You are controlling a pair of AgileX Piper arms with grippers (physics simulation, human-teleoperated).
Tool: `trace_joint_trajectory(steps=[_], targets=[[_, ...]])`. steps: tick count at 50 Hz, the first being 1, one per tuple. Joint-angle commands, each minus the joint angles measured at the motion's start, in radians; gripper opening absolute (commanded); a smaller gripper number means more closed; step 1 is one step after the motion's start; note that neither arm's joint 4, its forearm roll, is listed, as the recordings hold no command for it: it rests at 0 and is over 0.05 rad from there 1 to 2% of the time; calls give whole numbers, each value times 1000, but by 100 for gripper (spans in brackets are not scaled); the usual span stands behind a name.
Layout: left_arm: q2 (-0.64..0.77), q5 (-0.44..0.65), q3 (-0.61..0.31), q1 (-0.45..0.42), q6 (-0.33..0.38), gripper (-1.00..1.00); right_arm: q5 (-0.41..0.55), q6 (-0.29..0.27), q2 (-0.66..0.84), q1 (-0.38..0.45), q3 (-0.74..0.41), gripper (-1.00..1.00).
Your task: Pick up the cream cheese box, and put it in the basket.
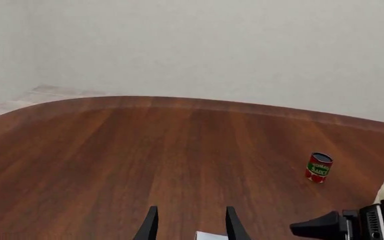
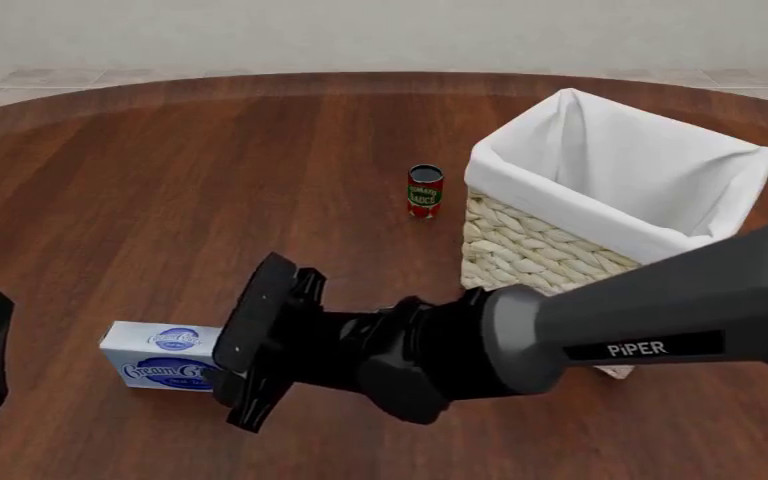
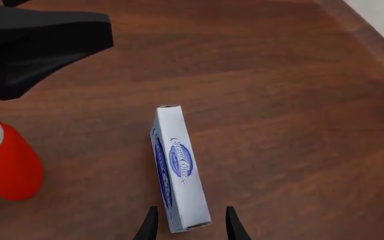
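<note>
White with blue print and lying flat on the table [image 2: 157, 180], the cream cheese box [image 2: 164, 356] sits at the near left, well apart from the basket [image 2: 544, 245] at the far right. Your right pincer [image 3: 188, 227] is the one on it: its fingers stand apart, unclosed, with the near end of the box just between their tips. In the right wrist view the box's long axis runs away from the pincer, roughly along your reach, so you would close across its narrow width. Your left pincer [image 1: 188, 227] is also spread and holding nothing, hovering over the table near the box. A tomato sauce can [image 2: 424, 191] stands just left of the basket.
</note>
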Motion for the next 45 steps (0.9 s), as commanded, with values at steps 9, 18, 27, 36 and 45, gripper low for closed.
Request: trace_joint_trajectory(steps=[9,18,27,36,45], targets=[[8,-7,0,2,-4,100,5,4,30,-1,-24,100],[2,-2,0,4,-6,100,8,5,47,0,-33,100],[-3,3,0,4,-8,100,9,8,65,0,-39,100],[-11,11,0,5,-9,100,11,9,75,3,-43,100],[-10,9,0,7,-9,100,15,5,92,-6,-53,100]])
